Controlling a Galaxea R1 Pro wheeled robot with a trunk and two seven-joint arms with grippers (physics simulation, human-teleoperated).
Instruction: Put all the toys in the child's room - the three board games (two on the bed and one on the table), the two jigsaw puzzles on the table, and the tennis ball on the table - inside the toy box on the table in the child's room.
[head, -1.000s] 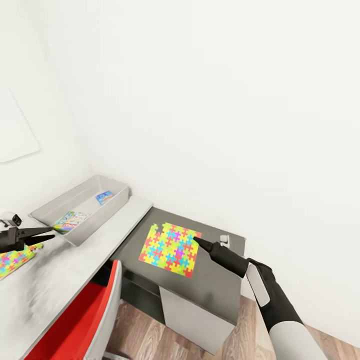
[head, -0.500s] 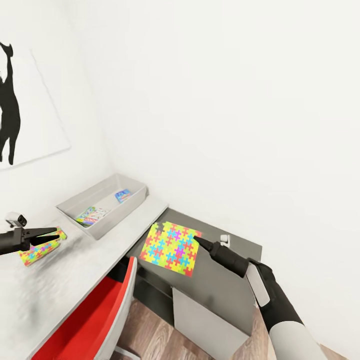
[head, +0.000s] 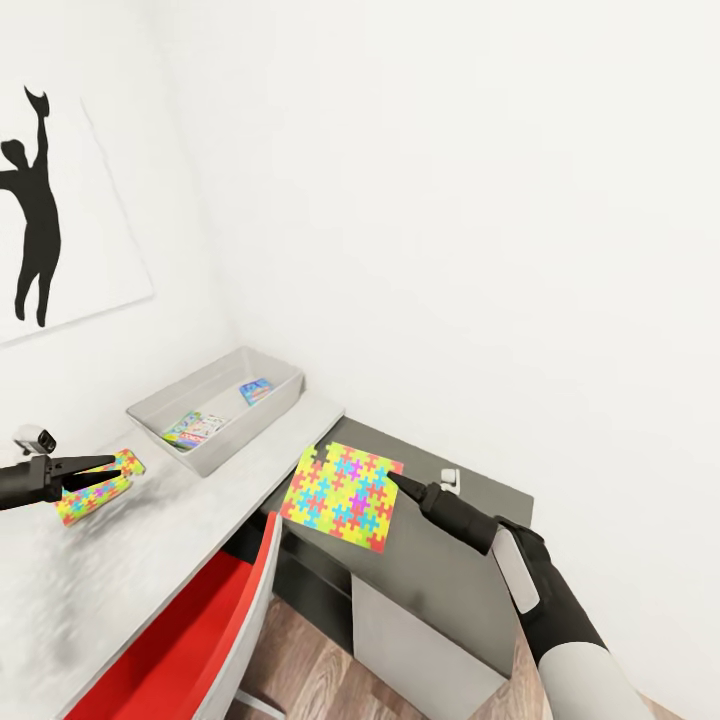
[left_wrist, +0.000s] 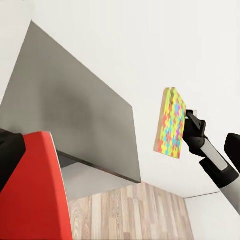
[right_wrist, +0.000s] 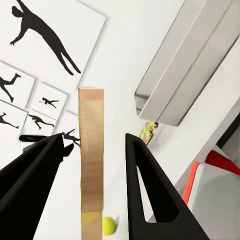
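Jigsaw puzzle (head: 342, 497) gripped by right fingers (head: 397, 487) | left fingers (head: 100, 470) parted | tennis ball (right_wrist: 109, 225) in wrist view

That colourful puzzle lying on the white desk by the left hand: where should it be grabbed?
Probably by the thin edge facing the left hand, coming in low along the table. The jigsaw puzzle lies flat, so only its rim gives the fingers something to pinch, one above, one below.

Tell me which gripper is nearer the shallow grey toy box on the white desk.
Left. The left gripper hovers over the desk beside the shallow grey toy box, next to a puzzle lying there. The right gripper is farther, over the dark side unit, holding the other jigsaw puzzle.
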